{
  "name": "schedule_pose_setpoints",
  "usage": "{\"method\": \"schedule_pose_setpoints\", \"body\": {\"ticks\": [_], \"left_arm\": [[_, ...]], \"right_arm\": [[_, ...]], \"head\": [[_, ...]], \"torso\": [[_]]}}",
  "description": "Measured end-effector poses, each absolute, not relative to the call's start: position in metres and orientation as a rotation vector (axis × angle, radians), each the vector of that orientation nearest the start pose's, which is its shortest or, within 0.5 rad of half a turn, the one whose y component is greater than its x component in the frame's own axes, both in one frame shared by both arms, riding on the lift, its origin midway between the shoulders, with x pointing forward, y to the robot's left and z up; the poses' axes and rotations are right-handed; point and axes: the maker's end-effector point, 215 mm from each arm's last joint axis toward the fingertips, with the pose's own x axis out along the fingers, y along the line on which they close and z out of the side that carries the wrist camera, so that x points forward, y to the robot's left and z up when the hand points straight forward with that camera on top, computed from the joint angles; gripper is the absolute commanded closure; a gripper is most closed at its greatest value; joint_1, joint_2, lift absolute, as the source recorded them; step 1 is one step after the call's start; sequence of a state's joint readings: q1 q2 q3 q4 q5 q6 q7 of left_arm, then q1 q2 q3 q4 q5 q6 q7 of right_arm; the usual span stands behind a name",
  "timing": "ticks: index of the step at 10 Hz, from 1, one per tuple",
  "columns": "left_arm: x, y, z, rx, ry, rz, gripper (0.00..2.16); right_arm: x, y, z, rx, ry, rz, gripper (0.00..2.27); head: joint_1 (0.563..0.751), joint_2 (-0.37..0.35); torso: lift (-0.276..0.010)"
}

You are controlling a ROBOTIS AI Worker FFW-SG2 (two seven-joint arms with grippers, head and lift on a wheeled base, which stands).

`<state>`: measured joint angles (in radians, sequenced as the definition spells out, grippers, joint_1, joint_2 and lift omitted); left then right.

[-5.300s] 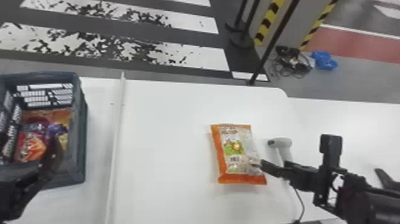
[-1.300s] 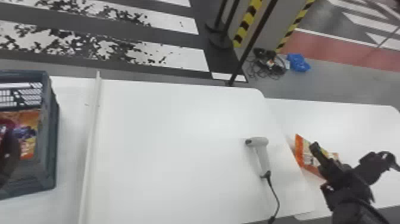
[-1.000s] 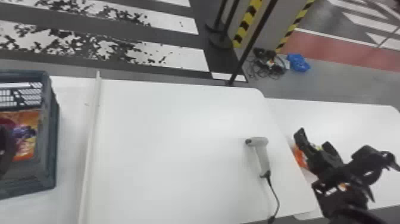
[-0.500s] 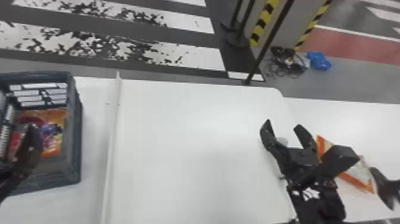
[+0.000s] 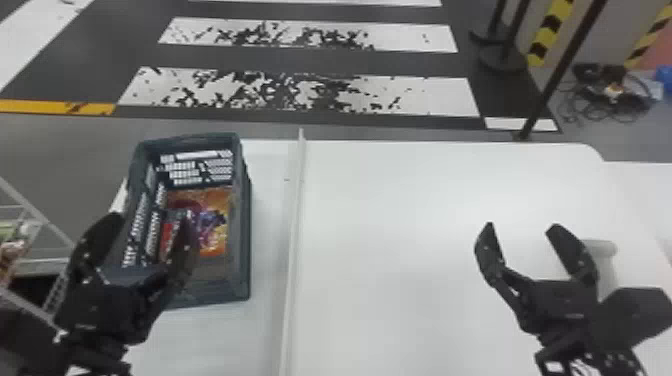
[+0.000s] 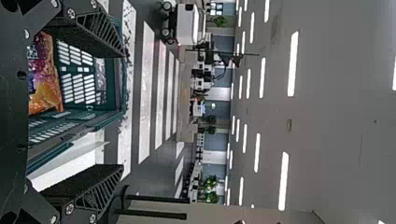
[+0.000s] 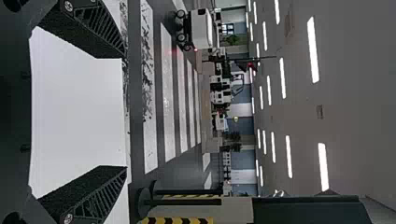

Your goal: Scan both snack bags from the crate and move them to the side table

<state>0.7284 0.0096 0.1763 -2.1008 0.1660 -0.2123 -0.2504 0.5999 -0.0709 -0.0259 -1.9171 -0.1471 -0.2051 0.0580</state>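
In the head view my left gripper (image 5: 150, 235) is open over the near left part of the dark crate (image 5: 242, 225). An orange and purple snack bag (image 5: 215, 235) lies inside, with a red packet (image 5: 170, 235) beside it, partly behind a finger. My right gripper (image 5: 520, 240) stands open and empty above the white table, just left of the scanner (image 5: 602, 250), which it partly covers. The left wrist view has the left gripper (image 6: 123, 112) open, with the orange bag (image 6: 46, 79) in the crate beyond it. The right gripper (image 7: 126, 112) is open in the right wrist view.
A raised white strip (image 5: 295, 225) runs front to back across the table (image 5: 400, 240), right of the crate. The side table (image 5: 640, 185) adjoins at the right. A wire rack (image 5: 30, 235) stands at the far left; a black post (image 5: 560, 70) rises behind.
The head view has swung left, bringing the whole crate in. The right gripper has come back from the side table, where a snack bag lay beside it, to over the main table.
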Motion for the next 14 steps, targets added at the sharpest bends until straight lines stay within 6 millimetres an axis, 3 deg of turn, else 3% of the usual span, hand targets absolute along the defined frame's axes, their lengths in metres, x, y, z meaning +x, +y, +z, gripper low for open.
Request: {"method": "schedule_pose_setpoints", "body": {"ticks": [3, 8, 11, 14], "left_arm": [[0.374, 0.280, -0.336, -0.024, 0.011, -0.094, 0.19], [0.400, 0.325, -0.371, -0.054, 0.335, -0.104, 0.19], [0.416, 0.333, -0.372, -0.032, 0.435, -0.151, 0.19], [0.446, 0.342, -0.354, 0.062, 0.447, -0.186, 0.19]], "right_arm": [[0.396, -0.225, -0.393, 0.076, 0.054, 0.058, 0.09], [0.391, -0.222, -0.406, 0.078, 0.082, 0.063, 0.09], [0.389, -0.222, -0.408, 0.079, 0.087, 0.063, 0.09], [0.389, -0.222, -0.410, 0.079, 0.093, 0.063, 0.09]], "head": [[0.695, 0.080], [0.695, 0.146], [0.695, 0.156], [0.695, 0.162]], "torso": [[-0.075], [-0.075], [-0.075], [-0.075]]}}
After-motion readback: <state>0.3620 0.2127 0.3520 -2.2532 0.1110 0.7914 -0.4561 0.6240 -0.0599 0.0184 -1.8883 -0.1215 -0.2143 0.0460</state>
